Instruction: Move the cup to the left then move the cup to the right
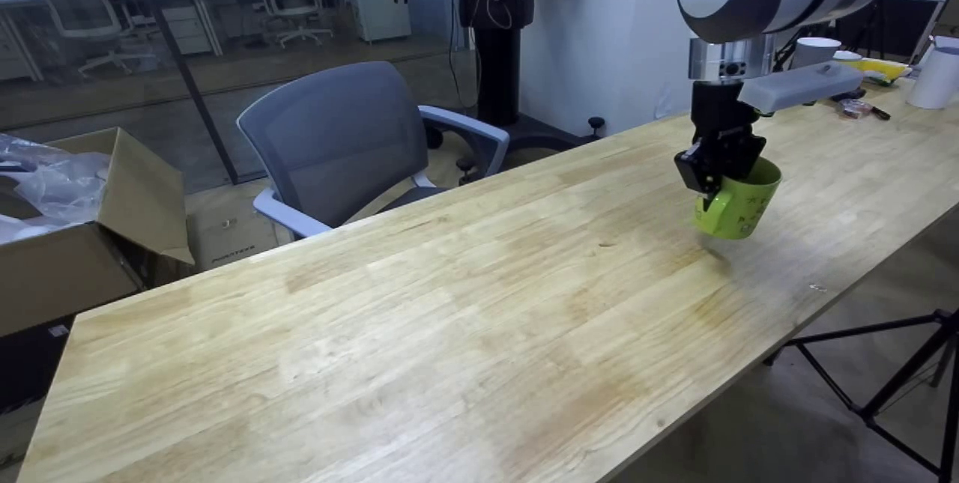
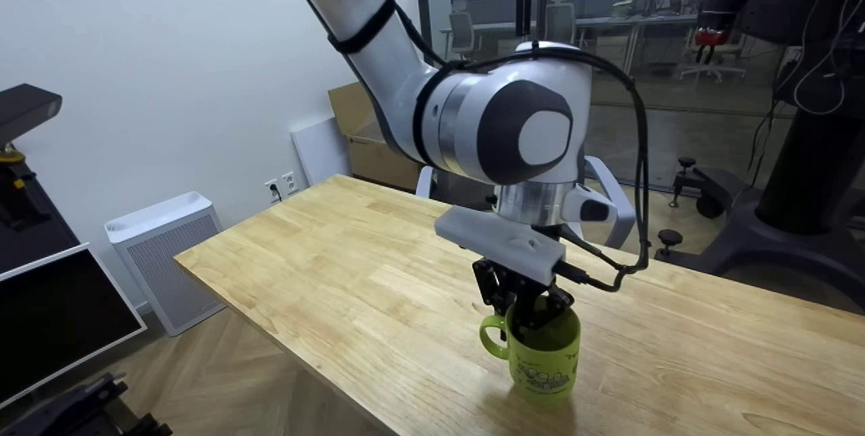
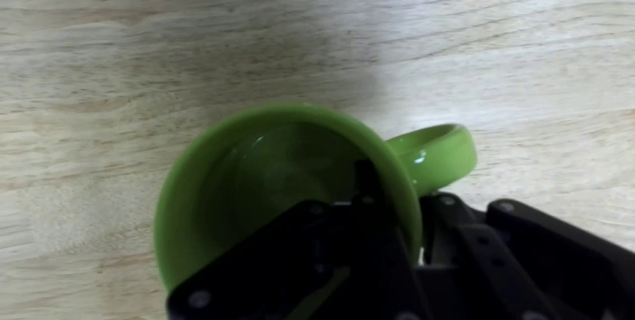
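Holds the cup (image 2: 545, 360) by one side only, just next to the handle (image 3: 446, 156), with most of it out on the side away from that handle. Off-centre from the gripper (image 3: 402, 186), then, rather than squarely beneath. Looks tilted in an exterior view, with the mouth (image 1: 764, 170) leaning away from the handle, perhaps partly through the slant of the view. In both exterior views, sits low over the tabletop (image 1: 449, 318), with a dark shadow (image 1: 716, 258) just under it. Seems just clear of the tabletop, but cannot be told for certain from these angles.

Closed on the rim (image 3: 287, 113), with the inner finger (image 3: 368, 178) down inside the cup and the outer finger (image 3: 439, 208) outside, right beside the handle. Parted no wider than the rim between, as far as shows. Perhaps touching the root of the handle too; too dark in the wrist view to tell.

Judging by this grip, fit to be carried sideways over the tabletop as the task asks; impossible to say from here whether toward the left or toward the right. Best moved low and slowly, being held by one edge and likely to swing or tip further toward the unsupported side. For the release, calls for lowering until flat on the tabletop, or may rock on landing; then for parting just enough to free the rim, and for rising straight so as not to catch on the handle.
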Available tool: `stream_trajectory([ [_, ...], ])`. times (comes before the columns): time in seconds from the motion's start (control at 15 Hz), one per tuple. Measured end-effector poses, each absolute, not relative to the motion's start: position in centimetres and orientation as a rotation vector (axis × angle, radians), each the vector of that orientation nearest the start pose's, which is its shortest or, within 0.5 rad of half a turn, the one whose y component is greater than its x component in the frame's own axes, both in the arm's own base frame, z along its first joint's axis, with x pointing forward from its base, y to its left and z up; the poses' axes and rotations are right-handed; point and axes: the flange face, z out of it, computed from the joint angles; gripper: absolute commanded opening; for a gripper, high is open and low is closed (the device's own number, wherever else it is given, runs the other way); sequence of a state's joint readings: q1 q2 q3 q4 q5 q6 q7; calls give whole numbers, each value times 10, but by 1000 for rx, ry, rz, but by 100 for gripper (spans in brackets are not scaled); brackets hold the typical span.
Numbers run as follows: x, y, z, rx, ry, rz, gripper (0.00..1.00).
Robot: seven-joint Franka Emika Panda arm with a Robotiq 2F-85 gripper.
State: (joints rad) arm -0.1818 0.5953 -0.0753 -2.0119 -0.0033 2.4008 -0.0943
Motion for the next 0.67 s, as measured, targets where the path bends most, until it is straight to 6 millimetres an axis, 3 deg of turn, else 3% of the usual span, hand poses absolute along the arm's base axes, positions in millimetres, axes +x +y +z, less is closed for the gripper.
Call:
stream_trajectory([
  [0.67, 547, -177, 111, -3110, 311, 393, 3],
])
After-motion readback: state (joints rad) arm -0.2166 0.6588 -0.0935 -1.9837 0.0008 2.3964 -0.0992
